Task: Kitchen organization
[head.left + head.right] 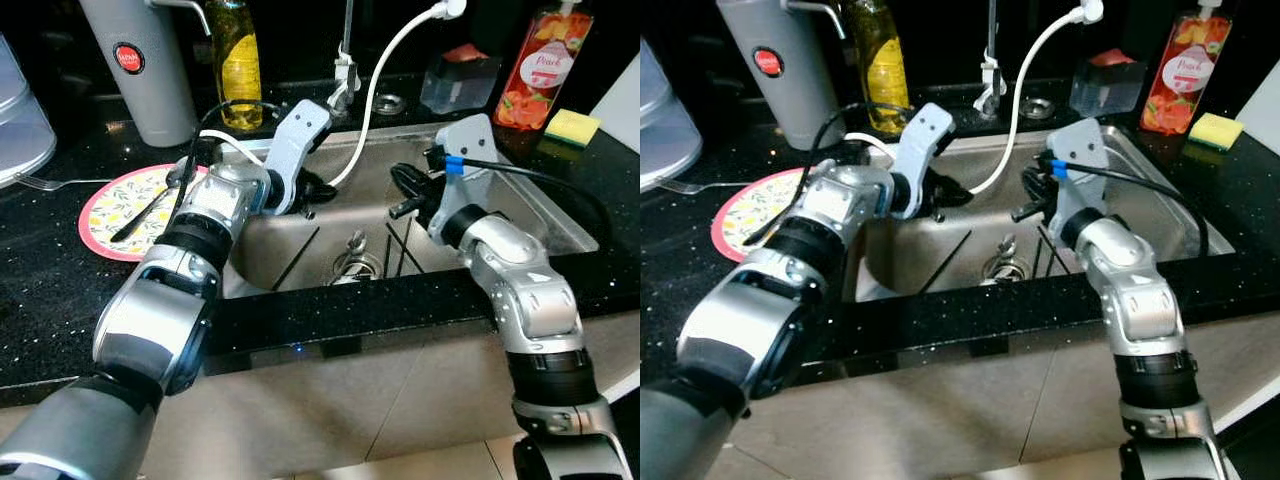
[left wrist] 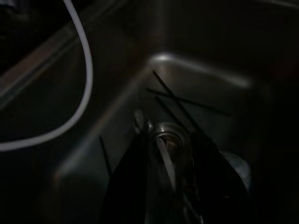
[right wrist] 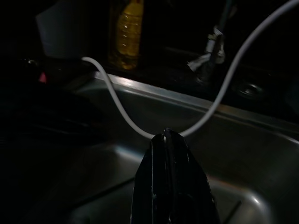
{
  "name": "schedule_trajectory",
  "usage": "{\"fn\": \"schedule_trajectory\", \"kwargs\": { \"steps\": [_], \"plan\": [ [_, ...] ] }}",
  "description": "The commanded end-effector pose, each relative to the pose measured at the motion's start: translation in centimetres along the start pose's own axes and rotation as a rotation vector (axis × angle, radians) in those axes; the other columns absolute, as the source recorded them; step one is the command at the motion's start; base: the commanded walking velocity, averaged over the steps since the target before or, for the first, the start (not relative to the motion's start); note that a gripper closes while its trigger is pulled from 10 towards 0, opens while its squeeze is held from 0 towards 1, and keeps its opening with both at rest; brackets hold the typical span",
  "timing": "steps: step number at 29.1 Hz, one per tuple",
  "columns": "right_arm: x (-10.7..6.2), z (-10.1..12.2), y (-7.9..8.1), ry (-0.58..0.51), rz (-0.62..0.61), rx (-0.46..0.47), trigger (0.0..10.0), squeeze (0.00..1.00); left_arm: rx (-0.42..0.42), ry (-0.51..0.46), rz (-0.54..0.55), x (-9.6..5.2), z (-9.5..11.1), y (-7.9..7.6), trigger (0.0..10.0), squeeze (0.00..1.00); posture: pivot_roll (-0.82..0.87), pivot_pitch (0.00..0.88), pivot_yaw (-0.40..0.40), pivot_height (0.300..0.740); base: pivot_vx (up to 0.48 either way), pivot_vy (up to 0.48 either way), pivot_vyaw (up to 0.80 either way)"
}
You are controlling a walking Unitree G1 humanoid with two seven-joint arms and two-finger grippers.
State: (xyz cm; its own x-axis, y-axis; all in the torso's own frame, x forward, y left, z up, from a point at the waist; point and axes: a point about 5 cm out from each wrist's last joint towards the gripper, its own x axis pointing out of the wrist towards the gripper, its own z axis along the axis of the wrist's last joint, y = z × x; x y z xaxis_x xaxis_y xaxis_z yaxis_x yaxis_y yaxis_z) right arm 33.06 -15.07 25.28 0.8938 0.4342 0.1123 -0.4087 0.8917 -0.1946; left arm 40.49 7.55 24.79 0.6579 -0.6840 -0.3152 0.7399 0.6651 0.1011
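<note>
The steel sink (image 1: 505, 205) holds several thin black chopsticks (image 1: 300, 258) and a small metal spoon (image 1: 356, 243) lying by the drain (image 2: 174, 136). My left gripper (image 1: 316, 190) reaches in over the sink's left wall. In the left wrist view it (image 2: 168, 140) is open, and the drain and a pale utensil show between its fingers (image 2: 131, 186). My right gripper (image 1: 403, 195) hangs over the right half of the basin. Its fingers (image 3: 170, 182) are pressed together with nothing seen between them. A white hose (image 3: 117, 105) curves just beyond them.
A flowered plate (image 1: 105, 215) with a black utensil lies on the black counter, left of the sink, and a fork (image 1: 50, 183) lies beyond it. Behind stand a grey canister (image 1: 140, 65), an oil bottle (image 1: 238, 60), the tap (image 1: 345, 70), a clear box (image 1: 460, 80), a soap bottle (image 1: 545, 65) and a yellow sponge (image 1: 572, 127).
</note>
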Motion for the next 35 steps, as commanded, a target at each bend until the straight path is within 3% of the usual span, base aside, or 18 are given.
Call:
{"fn": "schedule_trajectory", "kwargs": {
  "steps": [1,6,10,11,14,15,19,24,25,26,27,28,31,35],
  "plan": [
    [0.2,0.9,0.6,-0.043,0.035,0.011,10.0,0.00,-0.002,-0.027,0.025,-0.9,0.7,0.9,10.0,0.00,0.04,0.000,0.053,0.740,0.000,0.000,0.00],
    [0.2,1.7,2.8,-0.089,0.196,0.079,10.0,0.00,0.027,0.015,0.093,-3.0,0.5,2.6,10.0,0.00,0.05,0.000,0.063,0.740,0.000,0.000,0.00],
    [1.0,1.6,3.4,-0.071,0.224,0.061,10.0,0.00,-0.048,0.034,0.226,-5.9,-0.6,5.3,10.0,0.00,0.06,0.000,0.054,0.740,0.000,0.000,0.00],
    [1.0,1.6,3.4,-0.071,0.224,0.061,10.0,0.00,-0.048,0.034,0.226,-5.9,-0.6,5.3,10.0,0.00,0.06,0.000,0.054,0.740,0.000,0.000,0.00],
    [2.1,2.3,3.7,-0.088,0.257,0.075,10.0,0.00,-0.094,0.050,0.313,-8.2,-1.6,7.0,10.0,0.00,0.07,0.000,0.046,0.740,0.000,0.000,0.00],
    [2.1,2.3,3.7,-0.088,0.257,0.075,10.0,0.00,-0.094,0.050,0.313,-8.2,-1.6,7.0,10.0,0.00,0.07,0.000,0.046,0.740,0.000,0.000,0.00],
    [3.4,3.8,5.0,-0.125,0.365,0.097,10.0,0.00,-0.163,0.087,0.468,-10.8,-3.0,8.9,10.0,0.00,0.08,0.000,0.041,0.740,0.000,0.000,0.00],
    [3.9,4.2,6.0,-0.129,0.436,0.097,10.0,0.00,-0.214,0.118,0.588,-12.2,-4.3,10.2,10.0,0.00,0.08,0.000,0.033,0.740,0.000,0.000,0.00],
    [3.9,4.3,6.2,-0.132,0.447,0.105,10.0,0.00,-0.214,0.126,0.602,-12.3,-4.5,10.4,10.0,0.44,0.09,0.000,0.032,0.740,0.000,0.000,0.00],
    [3.9,4.3,6.2,-0.132,0.447,0.105,10.0,0.00,-0.214,0.126,0.602,-12.3,-4.5,10.4,10.0,0.44,0.09,0.000,0.032,0.740,0.000,0.000,0.00],
    [3.9,4.3,6.4,-0.136,0.457,0.116,10.0,0.00,-0.219,0.133,0.618,-12.5,-4.7,10.5,10.0,0.87,0.08,0.000,0.033,0.740,0.000,0.000,0.00],
    [3.8,4.4,6.6,-0.143,0.470,0.135,10.0,0.00,-0.229,0.138,0.629,-12.7,-4.9,10.7,10.0,1.00,0.08,0.000,0.036,0.740,0.000,0.000,0.00],
    [3.3,4.7,7.4,-0.165,0.534,0.192,10.0,0.00,-0.264,0.147,0.665,-13.4,-5.3,11.1,10.0,1.00,0.08,0.000,0.039,0.740,0.000,0.000,0.00],
    [3.0,4.2,7.8,-0.150,0.549,0.176,10.0,0.00,-0.293,0.148,0.678,-13.8,-5.5,11.3,10.0,1.00,0.08,0.000,0.039,0.740,0.000,0.000,0.00]
  ]
}}
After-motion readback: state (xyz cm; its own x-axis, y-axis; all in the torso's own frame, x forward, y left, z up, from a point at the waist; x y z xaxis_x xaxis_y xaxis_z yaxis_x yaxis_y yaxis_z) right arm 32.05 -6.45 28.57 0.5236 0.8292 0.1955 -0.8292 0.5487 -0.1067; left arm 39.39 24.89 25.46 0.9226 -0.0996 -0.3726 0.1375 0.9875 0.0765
